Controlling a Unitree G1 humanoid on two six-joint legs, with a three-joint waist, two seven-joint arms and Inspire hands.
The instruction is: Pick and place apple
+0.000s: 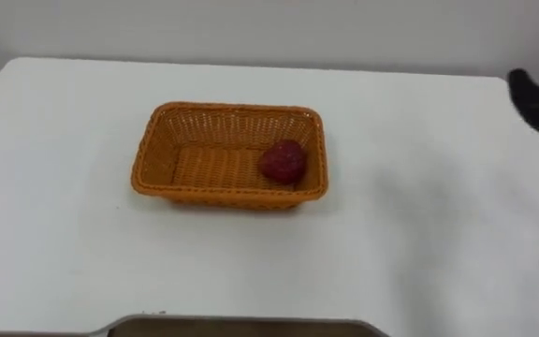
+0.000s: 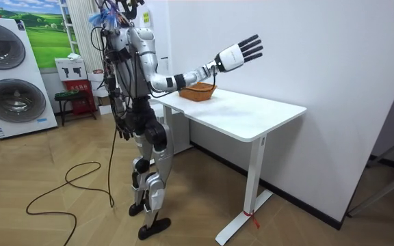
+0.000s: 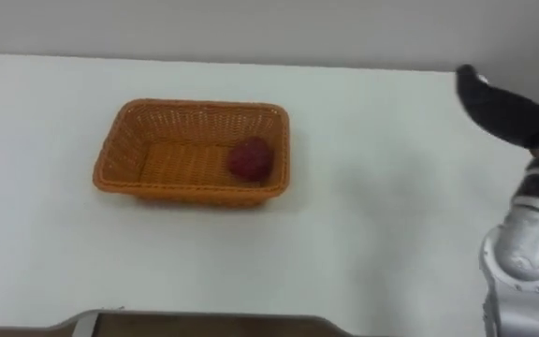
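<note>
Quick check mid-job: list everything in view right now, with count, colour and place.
apple: one, dark red, inside the basket, towards its right end
basket: one, orange wicker, on the table, left of centre
table: one, white, against the white wall
washing machines: two, white, stacked, at the room view's left
right hand: one, dark, raised above the table to the right of the basket, fingers straight, holding nothing
</note>
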